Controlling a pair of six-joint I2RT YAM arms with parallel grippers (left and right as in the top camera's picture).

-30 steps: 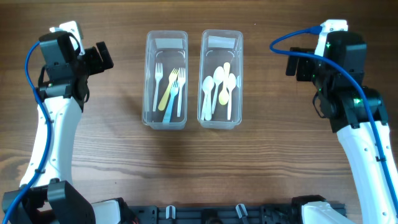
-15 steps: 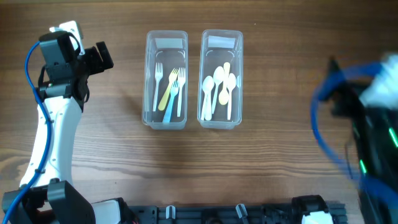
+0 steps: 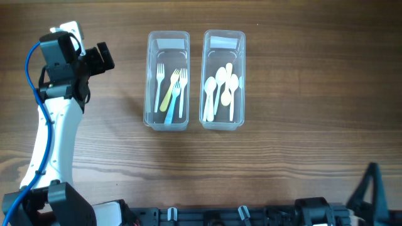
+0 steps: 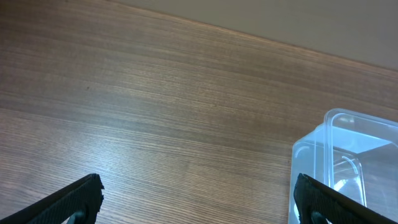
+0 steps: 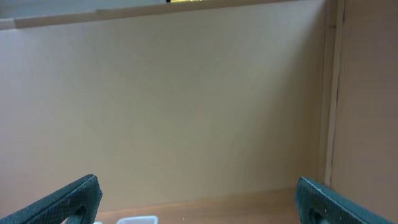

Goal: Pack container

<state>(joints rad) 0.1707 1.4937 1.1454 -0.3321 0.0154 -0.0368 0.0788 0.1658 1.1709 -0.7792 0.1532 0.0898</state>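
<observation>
Now the fork container (image 3: 168, 44) and spoon container (image 3: 224, 43) sit side by side.

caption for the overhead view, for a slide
Fork container beside spoon container on a wooden table, left arm off to the side.

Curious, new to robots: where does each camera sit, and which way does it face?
Overhead: above the table, looking straight down at fork container and spoon container; left arm shows.
Left wrist: low, looking across the table at a clear container's corner; open fingers show.
Right wrist: facing a beige wall; open fingers show.
Shared by first two: table, container.
</observation>
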